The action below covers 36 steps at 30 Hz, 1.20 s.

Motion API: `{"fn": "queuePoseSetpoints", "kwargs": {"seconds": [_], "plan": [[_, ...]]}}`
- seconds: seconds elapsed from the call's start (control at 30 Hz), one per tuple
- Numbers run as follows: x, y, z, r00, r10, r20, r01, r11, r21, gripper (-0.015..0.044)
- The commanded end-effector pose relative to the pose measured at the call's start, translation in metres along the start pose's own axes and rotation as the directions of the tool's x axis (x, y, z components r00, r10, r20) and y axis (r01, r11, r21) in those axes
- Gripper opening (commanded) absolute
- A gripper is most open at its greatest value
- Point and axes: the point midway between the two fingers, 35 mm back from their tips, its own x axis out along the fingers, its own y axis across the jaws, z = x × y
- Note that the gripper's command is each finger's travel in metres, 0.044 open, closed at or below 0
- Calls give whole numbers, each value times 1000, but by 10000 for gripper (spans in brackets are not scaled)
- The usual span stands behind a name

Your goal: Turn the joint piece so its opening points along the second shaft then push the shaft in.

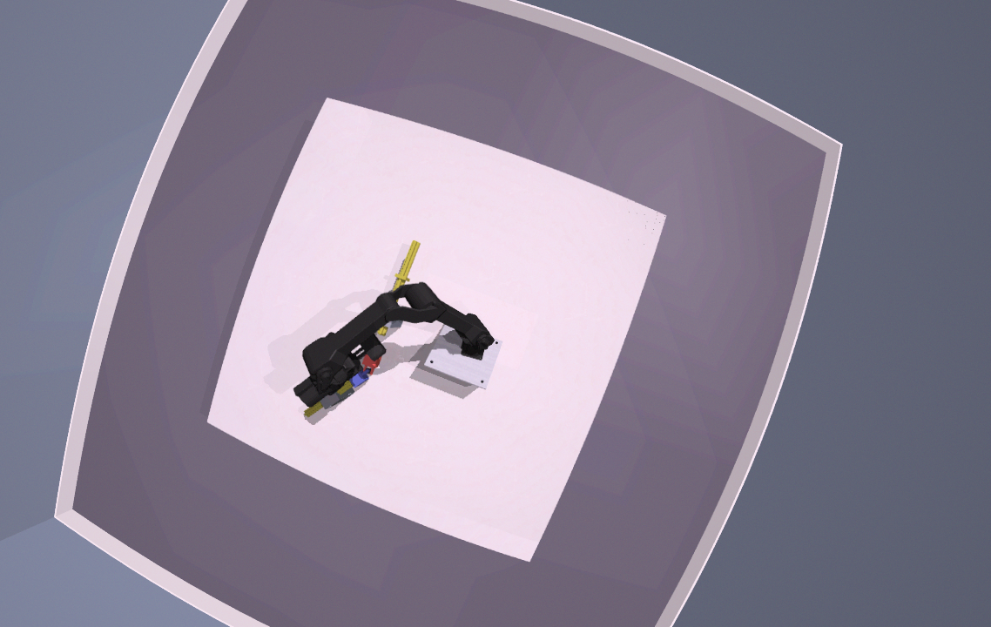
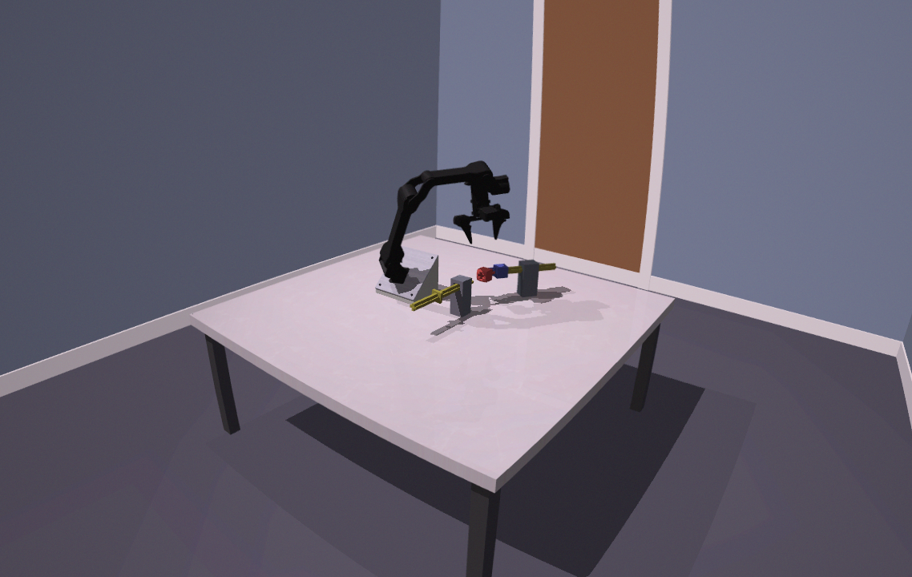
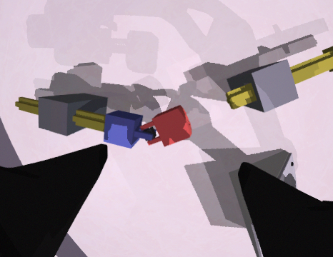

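My gripper (image 2: 483, 240) (image 3: 174, 161) is open and empty, above the joint and apart from it. The red joint piece (image 1: 371, 363) (image 2: 483, 274) (image 3: 171, 126) is hinged to a blue fork (image 2: 500, 270) (image 3: 118, 132) on the first yellow shaft (image 2: 546, 267) (image 3: 91, 120), held in a grey block (image 2: 528, 280) (image 3: 53, 115). Its opening faces the second shaft and looks roughly in line with it in the wrist view. The second yellow shaft (image 1: 412, 253) (image 2: 423, 302) (image 3: 306, 70), with a cross-shaped collar, runs through the second block (image 2: 459, 297) (image 3: 276, 86). Its near end is clearly apart from the red piece.
The arm's pale base plate (image 1: 458, 368) stands beside the two shafts on the white table (image 1: 562, 273) (image 2: 373, 358). In the top view, the arm passes over the second block and hides parts of the joint and first shaft.
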Motion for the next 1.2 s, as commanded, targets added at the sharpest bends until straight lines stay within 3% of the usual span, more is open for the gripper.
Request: {"fn": "queuePoseSetpoints", "kwargs": {"seconds": [0.0,0.33,0.7,1.03,1.17], "plan": [[5,-7,6,999,16,-44,-12,996,90,440],[21,-29,25,980,101,-171,-28,923,385,440],[38,-54,39,937,219,-272,18,748,664,440],[52,-76,48,884,338,-323,103,532,841,440],[53,-78,49,880,346,-324,110,517,849,440]]}}
